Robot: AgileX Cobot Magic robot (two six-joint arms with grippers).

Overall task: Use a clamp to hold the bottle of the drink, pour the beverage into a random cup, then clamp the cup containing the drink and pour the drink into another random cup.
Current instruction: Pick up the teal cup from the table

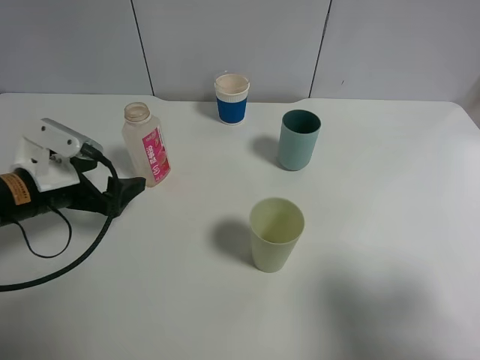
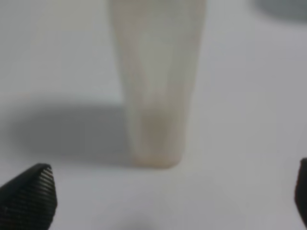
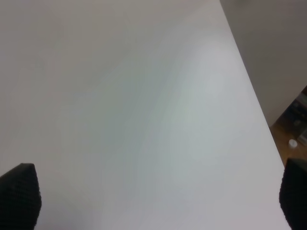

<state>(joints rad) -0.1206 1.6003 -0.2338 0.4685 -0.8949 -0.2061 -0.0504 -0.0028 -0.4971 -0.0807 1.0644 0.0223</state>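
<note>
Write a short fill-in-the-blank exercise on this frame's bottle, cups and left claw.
1. The bottle carries a ___ label.
2. The white cup has a ___ band.
3. The left claw is ___, holding nothing.
Missing words: pink; blue; open.

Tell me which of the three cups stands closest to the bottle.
The white cup with the blue band, at the back by the wall. The teal cup and the pale yellow-green cup both stand farther from the bottle.
</note>
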